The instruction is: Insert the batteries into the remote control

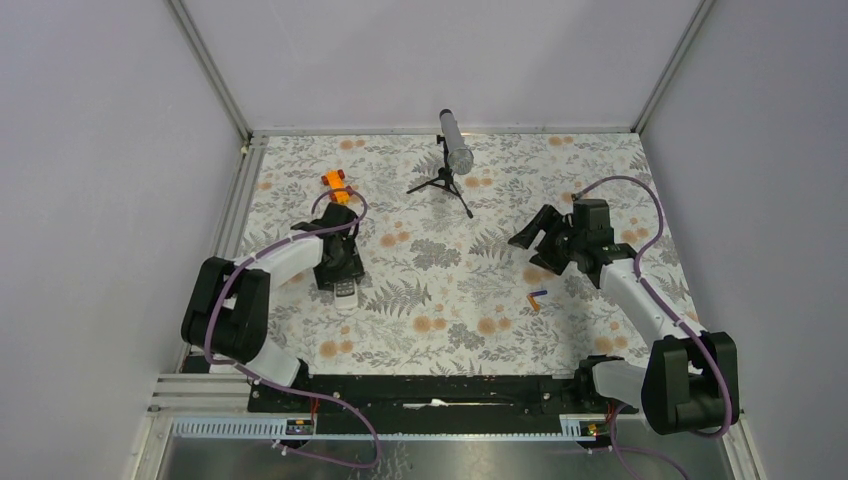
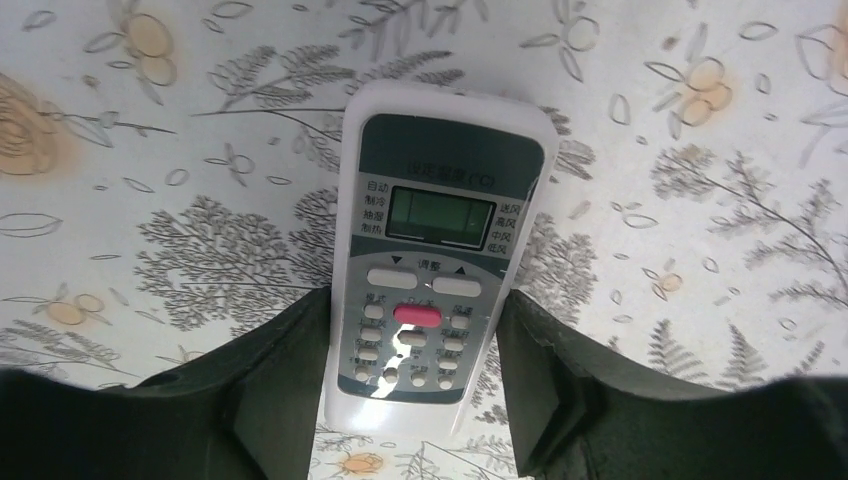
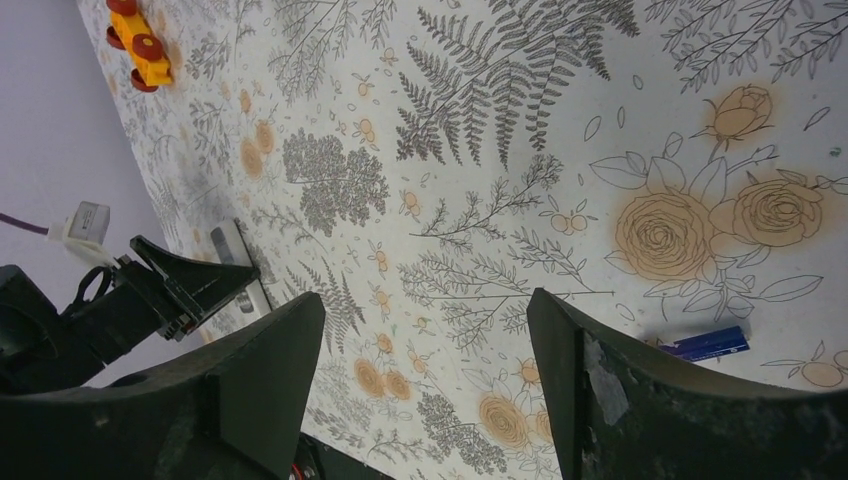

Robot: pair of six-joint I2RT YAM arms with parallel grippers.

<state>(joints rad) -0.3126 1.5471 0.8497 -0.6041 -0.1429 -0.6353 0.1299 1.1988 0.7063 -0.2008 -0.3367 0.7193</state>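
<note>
Left gripper (image 2: 412,300): jaws pinch the button end of the small white rectangular plastic remote control (image 2: 440,200), face-up on the floral surface (image 1: 450,270). I read that as bracing it. Right gripper (image 3: 425,300): jaws spread, hovering near two tiny slender batteries (image 1: 537,298), one orange and one dark blue, for pickup.

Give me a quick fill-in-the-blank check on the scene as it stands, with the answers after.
1. The remote control lies face ___ on the table.
2. The left gripper has one finger on each ___ of the remote control.
3. The right gripper is open and holds ___.
4. The batteries lie on the table nearer the ___ arm.

Missing words: up; side; nothing; right.
</note>
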